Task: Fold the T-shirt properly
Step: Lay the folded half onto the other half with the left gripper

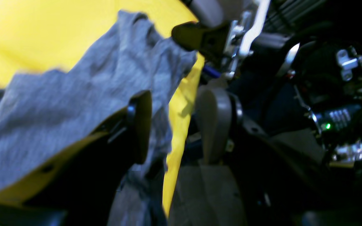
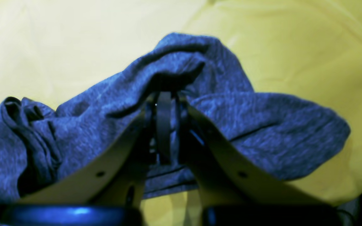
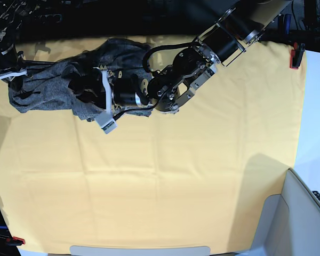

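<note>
Bunched grey T-shirt (image 3: 53, 80) at the yellow cloth's (image 3: 165, 176) far-left corner; right gripper (image 2: 163, 103) pinching a fold; left gripper (image 1: 165, 69) parted beside it — soft, light; likely best taken at hems.

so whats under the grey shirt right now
The T-shirt lies bunched on the yellow table cloth, which shows all around it. What the cloth looks like beneath the heap is hidden. The right gripper pinches a fold of it.
</note>
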`<state>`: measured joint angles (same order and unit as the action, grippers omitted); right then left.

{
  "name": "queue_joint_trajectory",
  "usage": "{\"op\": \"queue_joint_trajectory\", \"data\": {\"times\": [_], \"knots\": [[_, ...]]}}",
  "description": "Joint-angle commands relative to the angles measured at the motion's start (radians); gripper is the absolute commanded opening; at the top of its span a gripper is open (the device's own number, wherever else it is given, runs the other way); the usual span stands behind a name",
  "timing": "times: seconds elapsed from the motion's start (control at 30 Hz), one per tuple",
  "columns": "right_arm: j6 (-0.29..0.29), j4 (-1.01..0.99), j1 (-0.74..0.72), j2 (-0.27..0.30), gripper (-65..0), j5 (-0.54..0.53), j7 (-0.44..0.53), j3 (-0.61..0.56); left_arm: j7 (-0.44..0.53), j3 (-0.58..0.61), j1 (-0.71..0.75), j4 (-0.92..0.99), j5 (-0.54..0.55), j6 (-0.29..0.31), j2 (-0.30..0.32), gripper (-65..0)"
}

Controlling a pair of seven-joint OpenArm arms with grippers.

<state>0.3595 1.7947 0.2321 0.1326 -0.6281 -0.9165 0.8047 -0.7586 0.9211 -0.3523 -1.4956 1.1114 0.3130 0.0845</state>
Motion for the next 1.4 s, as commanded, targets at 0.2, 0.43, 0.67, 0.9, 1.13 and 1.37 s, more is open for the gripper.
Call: {"op": "queue_joint_trajectory", "data": {"times": [0.2, 0.43, 0.67, 0.9, 1.13, 1.37], "knots": [[0.005, -0.037, -0.026, 0.020, -61.4, -0.016, 0.024, 0.002, 0.023, -0.004, 0.066, -0.040, 0.014, -0.237, 0.068, -65.0], [0.005, -0.048, -0.023, 0.019, -61.4, -0.016, 0.024, -0.005, 0.015, -0.004, 0.129, -0.122, -0.078, -0.312, 0.084, -64.6], [0.005, -0.048, -0.018, 0.019, -61.4, -0.016, 0.024, 0.002, 0.023, 0.000, 0.175, -0.130, -0.195, -0.369, 0.077, -64.6], [0.005, -0.048, -0.018, 0.014, -61.4, -0.016, 0.024, -0.001, 0.018, 0.003, 0.203, -0.130, -0.302, -0.369, 0.022, -64.6], [0.005, -0.048, -0.018, 0.014, -61.4, -0.016, 0.024, -0.001, 0.015, 0.028, 0.210, -0.125, -0.371, -0.369, -0.047, -64.6], [0.005, -0.049, -0.017, 0.014, -61.4, -0.016, 0.024, -0.003, 0.017, 0.135, 0.206, -0.125, -0.388, -0.363, -0.055, -64.6]]}}
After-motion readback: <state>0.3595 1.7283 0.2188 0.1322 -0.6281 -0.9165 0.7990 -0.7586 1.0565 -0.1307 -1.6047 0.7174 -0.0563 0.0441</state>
